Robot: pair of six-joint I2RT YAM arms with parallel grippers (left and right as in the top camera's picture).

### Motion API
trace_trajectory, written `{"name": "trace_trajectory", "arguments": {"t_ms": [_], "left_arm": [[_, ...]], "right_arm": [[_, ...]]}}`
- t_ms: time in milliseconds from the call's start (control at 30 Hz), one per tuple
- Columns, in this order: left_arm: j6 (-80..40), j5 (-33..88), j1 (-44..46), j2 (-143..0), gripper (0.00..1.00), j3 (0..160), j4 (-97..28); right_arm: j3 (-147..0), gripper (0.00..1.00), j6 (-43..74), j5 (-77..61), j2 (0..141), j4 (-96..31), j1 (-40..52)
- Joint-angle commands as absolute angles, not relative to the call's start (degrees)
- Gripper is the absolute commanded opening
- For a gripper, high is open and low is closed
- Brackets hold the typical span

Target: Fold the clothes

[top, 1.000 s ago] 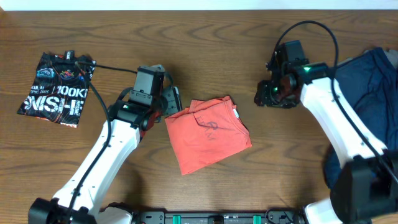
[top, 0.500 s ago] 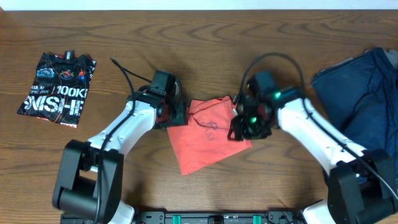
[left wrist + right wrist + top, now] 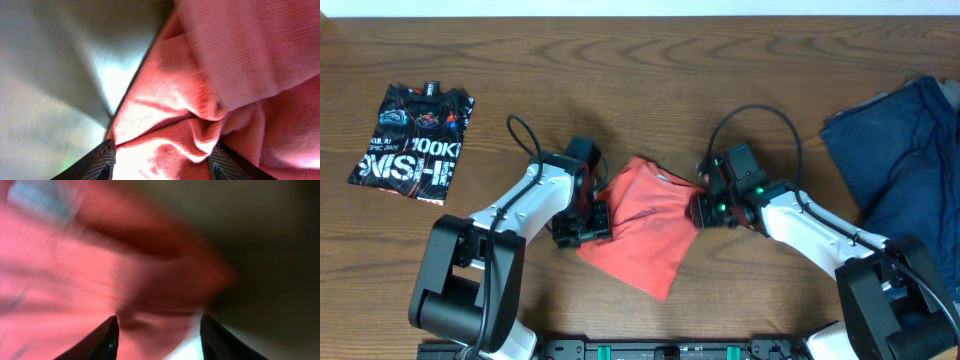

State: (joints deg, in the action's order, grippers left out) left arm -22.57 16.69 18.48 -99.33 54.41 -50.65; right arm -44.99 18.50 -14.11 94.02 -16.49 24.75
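My left claw (image 3: 161,165) has a bunched fold of the coral-red T-shirt (image 3: 200,75) packed between its fingers. They sit fairly wide apart, because the claw is still part open, so I do not read this as a closed hold on the shirt's left edge. My right claw (image 3: 159,340) is harder to call. Its wrist view is smeared by motion, and red cloth (image 3: 75,280) lies between the fingers, but I cannot tell whether they have actually pinched it.

From overhead, the left claw (image 3: 582,225) and right claw (image 3: 705,210) now flank the shirt (image 3: 645,225), touching its opposite sides. A second ago the right arm was well away, up by the navy garment (image 3: 900,170), and the shirt lay flat as a neat folded rectangle. Half a second ago both claws had arrived at its edges. Now the outline has changed: the cloth is drawn between the two claws, peaked at the top and tapering to a point toward me, and I take that to mean it is being gathered on the tabletop (image 3: 620,60).

I judge this to be a reposition of the already folded shirt rather than a fresh crease. The risk is that the fold opens if either side is not truly gripped. The black graphic tee (image 3: 412,140) rests far left, untouched.
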Motion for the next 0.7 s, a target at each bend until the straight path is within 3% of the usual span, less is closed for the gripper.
{"name": "trace_trajectory", "arguments": {"t_ms": [0,233,367,667], "left_arm": [[-26.9,16.6,18.3,-99.6,0.6,53.5,-52.2],[-26.9,14.4,16.0,-90.6,0.69,56.5,-51.3],[-26.9,13.9,12.3,-84.0,0.99,57.0,-48.1],[-6.0,28.4,11.1,-86.8,0.98,56.9,-36.9]], "right_arm": [[-44.6,0.49,19.6,-5.0,94.9,-10.7,22.4],[-46.9,0.53,17.8,-6.6,94.7,-13.1,22.3],[-46.8,0.57,17.5,-5.7,94.7,-17.6,22.2],[-46.8,0.59,17.5,-5.4,94.7,-20.4,22.2]]}}
